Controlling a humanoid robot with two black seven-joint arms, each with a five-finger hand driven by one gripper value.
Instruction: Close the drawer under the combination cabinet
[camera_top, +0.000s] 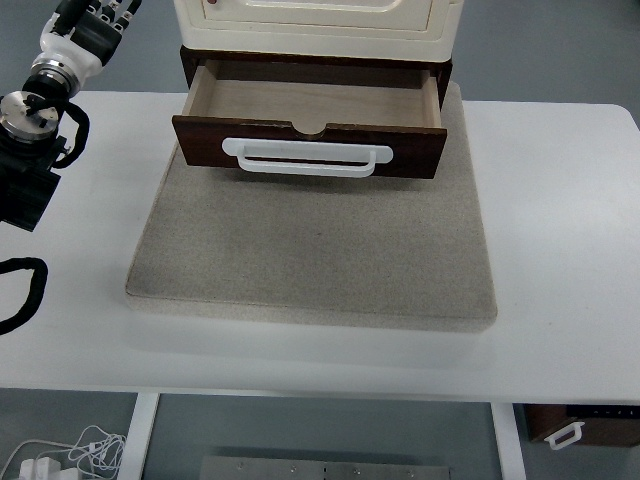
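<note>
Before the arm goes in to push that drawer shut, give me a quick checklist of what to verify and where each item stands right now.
1. Drawer pulled out of the cabinet: ok, it stands open.
2. Drawer inside free of items that could jam: ok, it looks empty.
3. Path in front of the white handle clear over the grey mat: ok.
4. Left hand near the drawer front: not ok, it is high at the picture's top left corner, well away from the drawer.
5. Left hand finger pose ready to push: cannot tell, fingers are cut off by the frame.
6. Right arm position: cannot tell, out of view.
</note>
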